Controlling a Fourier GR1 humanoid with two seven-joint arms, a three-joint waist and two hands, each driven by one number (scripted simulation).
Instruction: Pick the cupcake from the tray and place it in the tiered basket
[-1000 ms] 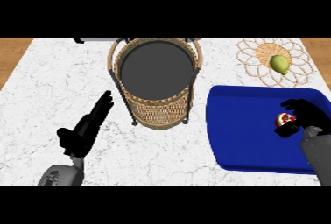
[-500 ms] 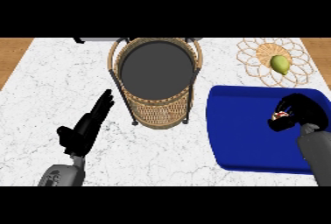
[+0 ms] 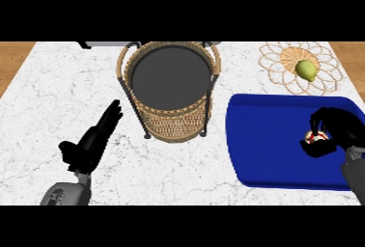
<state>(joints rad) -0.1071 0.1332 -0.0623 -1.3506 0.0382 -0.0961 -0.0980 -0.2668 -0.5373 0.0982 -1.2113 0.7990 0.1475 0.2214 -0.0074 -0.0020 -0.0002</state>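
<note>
Cupcake (image 3: 315, 138) sits on the blue tray (image 3: 271, 144), near the tray's right edge, only a sliver of it visible. My right hand (image 3: 336, 129) is curled around it, fingers and thumb wrapped over the top and sides, hiding most of it. I can't tell whether the cupcake is lifted off the tray or resting on it.

The rest of the tray is bare blue surface, left of the hand. The tiered basket (image 3: 172, 91) stands just left of the tray, wicker wall with a dark round floor, dark frame posts at its sides. Its near rim and the tray's left edge are close but apart. The basket's tall handle and frame rise between the tray side and the basket's open top.

Beyond the tray's far edge, a woven placemat (image 3: 274, 65) carries a green pear-like fruit (image 3: 306, 70), apart from the tray.

My left hand (image 3: 92, 140) is well left of the tray, past the basket, over the marble counter (image 3: 64, 82), fingers straight and together, pointing up, holding nothing. A grey object (image 3: 107, 44) shows at the counter's far edge; can't tell what it is.
</note>
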